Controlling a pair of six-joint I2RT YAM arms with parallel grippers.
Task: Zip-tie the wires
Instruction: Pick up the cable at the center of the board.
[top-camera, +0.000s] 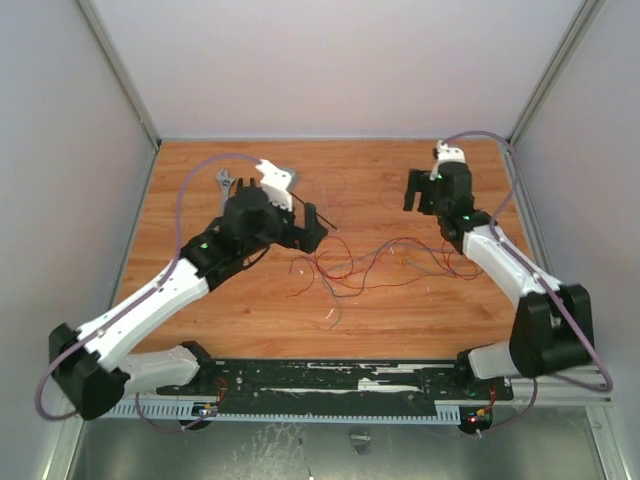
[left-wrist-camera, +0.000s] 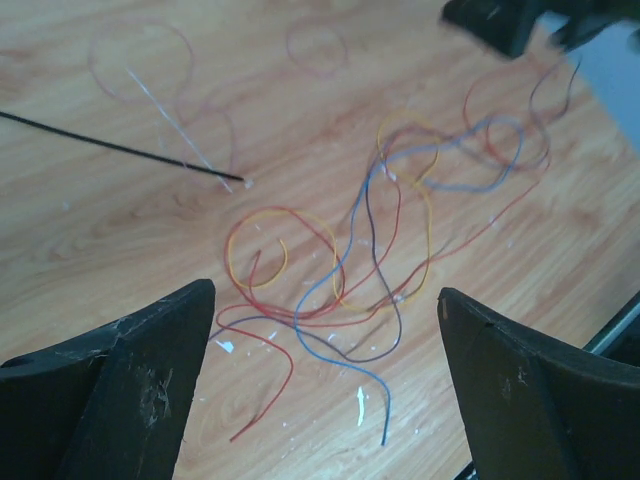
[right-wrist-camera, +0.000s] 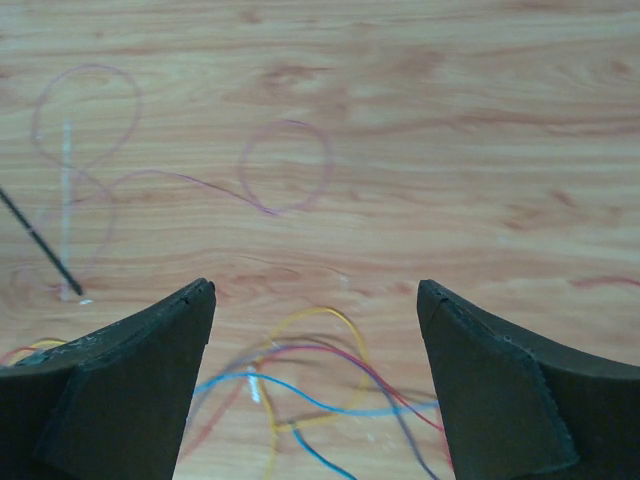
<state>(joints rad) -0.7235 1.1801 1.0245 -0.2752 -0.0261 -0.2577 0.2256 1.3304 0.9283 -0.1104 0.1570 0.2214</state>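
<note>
The wires (top-camera: 365, 265) lie as a loose tangle of thin red, maroon, blue and yellow strands on the wooden table between the arms. They also show in the left wrist view (left-wrist-camera: 380, 230) and at the bottom of the right wrist view (right-wrist-camera: 320, 370). The zip tie (top-camera: 328, 223), a thin black strip, lies flat behind the tangle's left part. It also shows in the left wrist view (left-wrist-camera: 110, 145) and in the right wrist view (right-wrist-camera: 45, 250). My left gripper (top-camera: 312, 228) (left-wrist-camera: 325, 290) is open and empty, hovering over the tangle's left end. My right gripper (top-camera: 413, 190) (right-wrist-camera: 315, 285) is open and empty above the tangle's far right side.
A grey adjustable wrench (top-camera: 228, 183) lies at the back left behind the left arm. Faint thin pink wire loops (right-wrist-camera: 285, 165) lie on the wood beyond the tangle. White walls enclose the table on three sides. A black rail (top-camera: 340, 385) runs along the near edge.
</note>
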